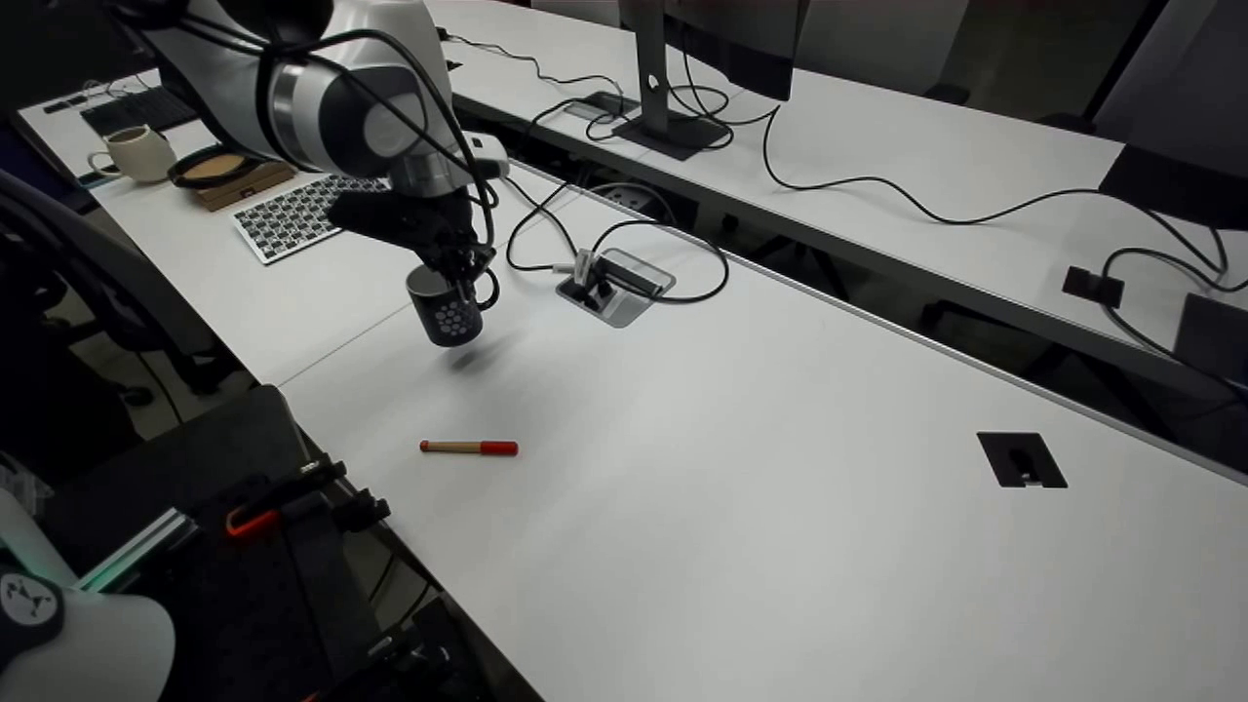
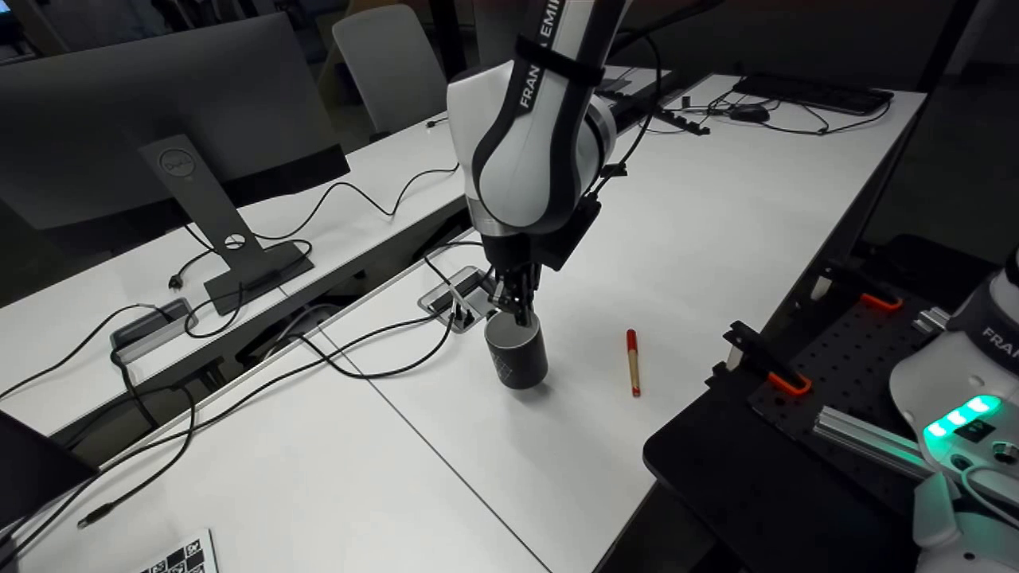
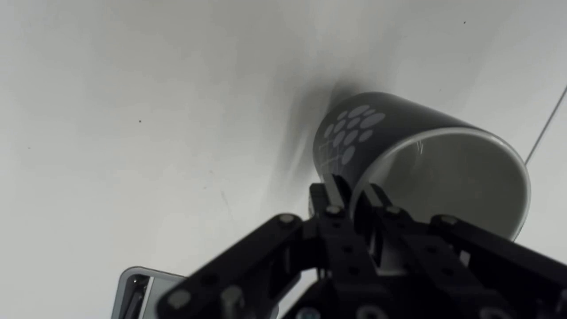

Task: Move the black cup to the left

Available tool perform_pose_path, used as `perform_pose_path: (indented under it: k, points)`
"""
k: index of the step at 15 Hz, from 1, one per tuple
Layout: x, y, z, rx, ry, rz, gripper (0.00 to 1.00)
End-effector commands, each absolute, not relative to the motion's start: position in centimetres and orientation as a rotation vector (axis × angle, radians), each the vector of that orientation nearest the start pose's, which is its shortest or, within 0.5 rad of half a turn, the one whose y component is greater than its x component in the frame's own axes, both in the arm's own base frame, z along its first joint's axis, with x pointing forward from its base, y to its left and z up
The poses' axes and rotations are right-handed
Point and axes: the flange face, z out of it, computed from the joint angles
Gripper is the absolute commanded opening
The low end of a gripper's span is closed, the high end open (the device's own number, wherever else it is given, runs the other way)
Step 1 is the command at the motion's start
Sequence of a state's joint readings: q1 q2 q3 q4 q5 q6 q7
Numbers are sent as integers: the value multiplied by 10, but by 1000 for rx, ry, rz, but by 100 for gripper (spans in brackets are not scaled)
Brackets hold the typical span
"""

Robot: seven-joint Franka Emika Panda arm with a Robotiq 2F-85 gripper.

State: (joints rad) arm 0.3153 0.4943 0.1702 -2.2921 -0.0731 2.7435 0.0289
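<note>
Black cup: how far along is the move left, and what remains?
Done: the grasp. The end effector is closed over the wall of the black cup, one jaw inside, one outside, in the wrist view.
In hand: the lift. In an exterior view it hangs tilted, apparently clear of the table, a shadow beneath.
Remaining: setting it down and releasing; whether it is far enough left, these views don't settle.

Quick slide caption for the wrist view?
The black cup, pinched at its rim by the gripper, over the white tabletop.

Grey-spotted black cup point(image 1: 444, 312), grey inside
</note>
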Motion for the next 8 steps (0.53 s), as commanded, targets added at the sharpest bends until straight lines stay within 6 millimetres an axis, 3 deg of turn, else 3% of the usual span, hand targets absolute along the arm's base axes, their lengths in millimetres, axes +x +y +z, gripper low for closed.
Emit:
perform_pose_path:
  k: [1,8]
  points:
    - [461,243,131,-3000,-854,84,3]
    - [466,228,103,-2975,-943,119,3]
